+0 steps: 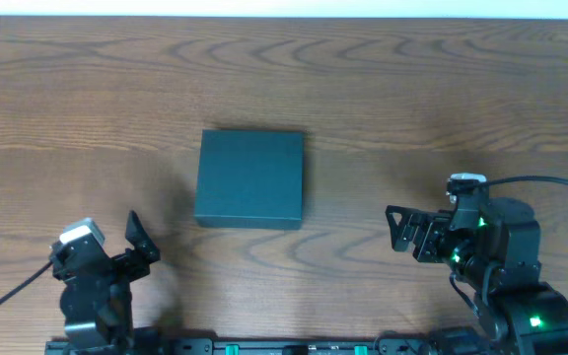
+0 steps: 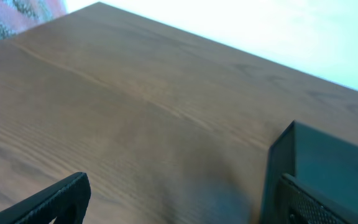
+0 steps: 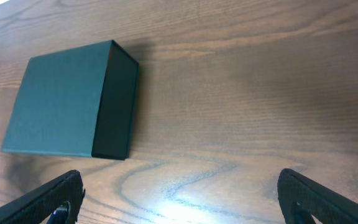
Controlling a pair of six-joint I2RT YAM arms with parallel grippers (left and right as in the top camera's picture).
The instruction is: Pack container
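**Desk:** What do the claws show?

**Photographer:** The left gripper [image 1: 142, 242], at the near left of the wooden table [image 1: 412, 99], stands with its jaws spread wide and nothing between them. From its own wrist camera, its two black fingers [image 2: 48, 204] sit at the bottom corners of the view, with bare wood grain between.

**Desk:** And the other arm?

**Photographer:** The right gripper [image 1: 397, 229], at the near right, is likewise fully parted and grips nothing. Its fingertips point toward the middle of the table. From its wrist camera, its fingers [image 3: 48, 202] frame only tabletop.

**Desk:** Where is the box?

**Photographer:** The container [image 1: 250, 178], a matte dark green box, lies flat on the table with its lid down. It sits between the two arms and a little farther out than either claw, touching neither. From the right wrist it lies up and to the left of the open fingers, with its top face and one darker side wall showing. From the left wrist only a corner shows, at the right edge behind the right-hand finger.

**Desk:** Anything else in view?

**Photographer:** A black cable [image 1: 8, 293] trails from the left arm. A second cable [image 1: 550, 180] arcs from the right arm, where green lights [image 1: 535, 321] glow.
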